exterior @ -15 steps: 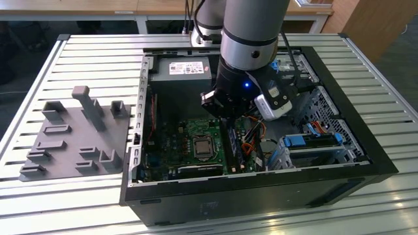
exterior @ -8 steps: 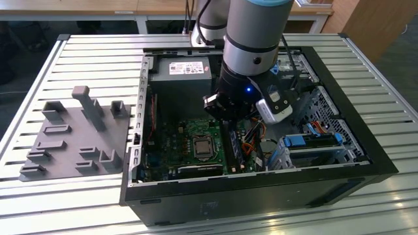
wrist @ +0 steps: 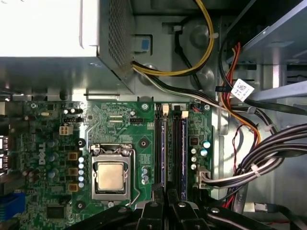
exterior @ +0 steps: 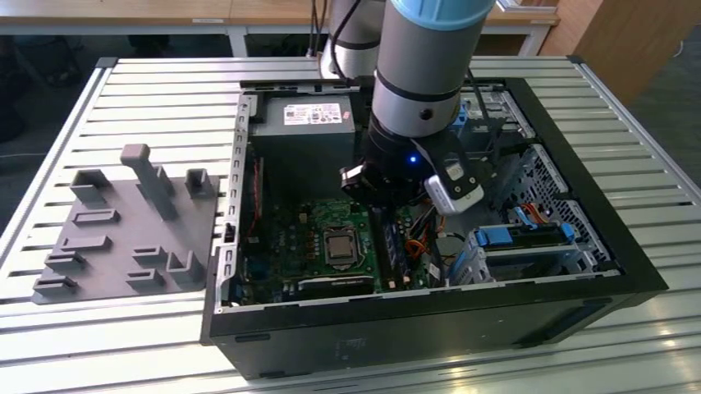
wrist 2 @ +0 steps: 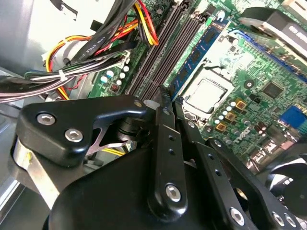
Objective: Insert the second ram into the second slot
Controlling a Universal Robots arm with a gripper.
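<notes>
Hovering over memory slots [wrist: 171, 148], cable bundle [wrist: 278, 143] close beside: claw [wrist: 166, 206], grip impossible to tell.

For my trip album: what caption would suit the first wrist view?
Gripper over the memory slots, beside the processor socket, with cables running alongside.
</notes>
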